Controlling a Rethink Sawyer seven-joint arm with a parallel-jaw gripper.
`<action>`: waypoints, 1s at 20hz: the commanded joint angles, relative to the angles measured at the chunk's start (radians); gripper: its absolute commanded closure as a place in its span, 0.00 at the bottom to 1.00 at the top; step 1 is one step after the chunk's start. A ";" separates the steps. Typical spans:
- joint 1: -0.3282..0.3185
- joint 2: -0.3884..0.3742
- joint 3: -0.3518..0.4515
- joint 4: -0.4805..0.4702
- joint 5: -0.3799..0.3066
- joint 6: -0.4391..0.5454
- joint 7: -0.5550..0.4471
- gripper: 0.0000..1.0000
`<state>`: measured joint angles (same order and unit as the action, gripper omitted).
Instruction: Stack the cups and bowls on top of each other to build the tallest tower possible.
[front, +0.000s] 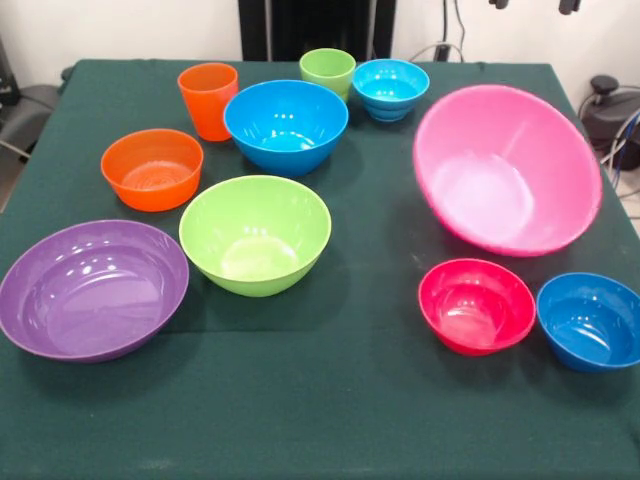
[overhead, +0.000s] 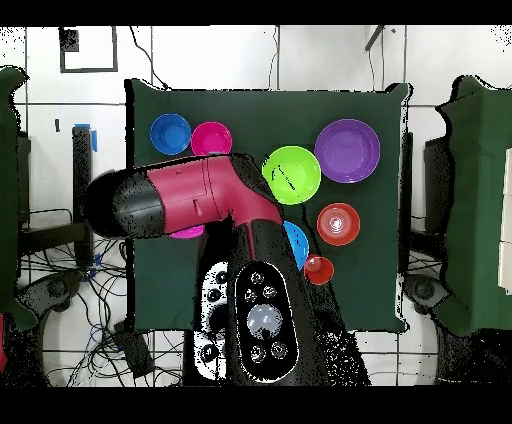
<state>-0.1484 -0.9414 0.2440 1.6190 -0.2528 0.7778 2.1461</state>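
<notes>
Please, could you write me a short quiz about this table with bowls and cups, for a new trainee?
1. True or false: the pink bowl is tilted.
2. Which bowl stands right beside the red bowl? A purple, B blue, C orange.
3. How many cups are there?
Key: 1 true. 2 B, the small blue bowl. 3 two, the orange cup and the green cup.

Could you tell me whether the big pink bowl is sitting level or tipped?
Tipped. In the front view the pink bowl leans on its side wall, its opening tilted toward the camera, unlike the level lime green bowl.
</notes>
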 joint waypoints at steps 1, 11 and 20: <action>-0.005 0.041 -0.001 0.078 -0.036 -0.011 0.006 0.00; 0.004 0.036 0.000 0.076 -0.032 -0.011 0.015 0.00; 0.073 0.136 -0.066 -0.020 -0.185 -0.052 0.049 0.00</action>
<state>-0.1259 -0.9273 0.2233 1.6072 -0.2837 0.7774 2.1461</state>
